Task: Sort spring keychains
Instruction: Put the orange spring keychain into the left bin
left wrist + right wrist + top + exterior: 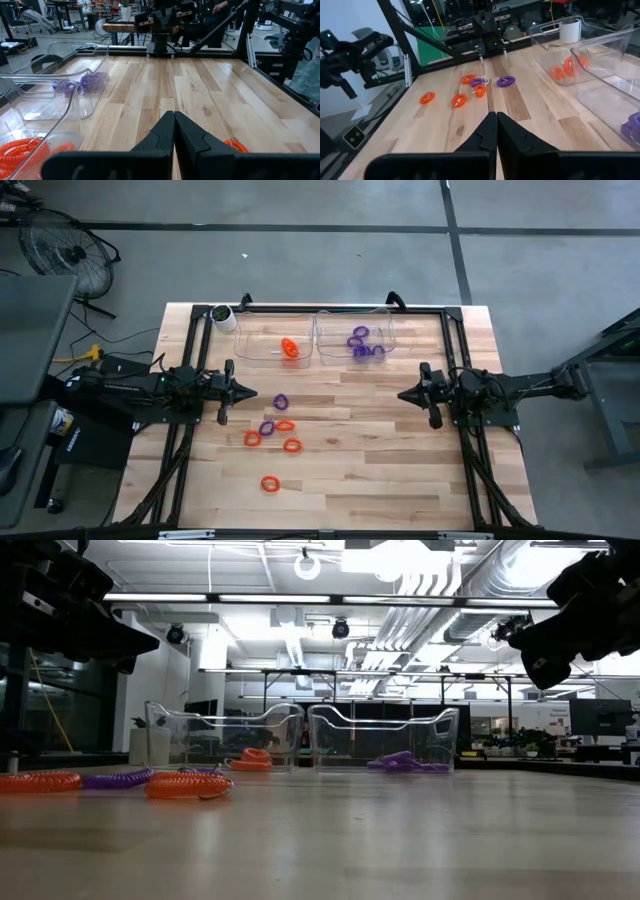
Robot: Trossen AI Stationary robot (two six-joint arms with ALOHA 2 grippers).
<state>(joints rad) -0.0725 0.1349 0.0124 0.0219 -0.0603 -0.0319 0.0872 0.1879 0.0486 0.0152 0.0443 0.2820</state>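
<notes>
Both arms parked at mid-desk, facing each other. Left gripper (238,391) closed, empty; right gripper (404,394) closed, empty. Neither is over a keychain.

Two clear bins at the far edge: left bin (262,332) holds orange coils (290,349), right bin (375,328) holds purple coils (362,343), so the split is by colour.

Loose on the desk (400,470), near the left gripper: purple keychain (281,401) just beside it, another purple (267,427), four orange (284,447). Judged partway done; left arm better placed for the next pick.
</notes>
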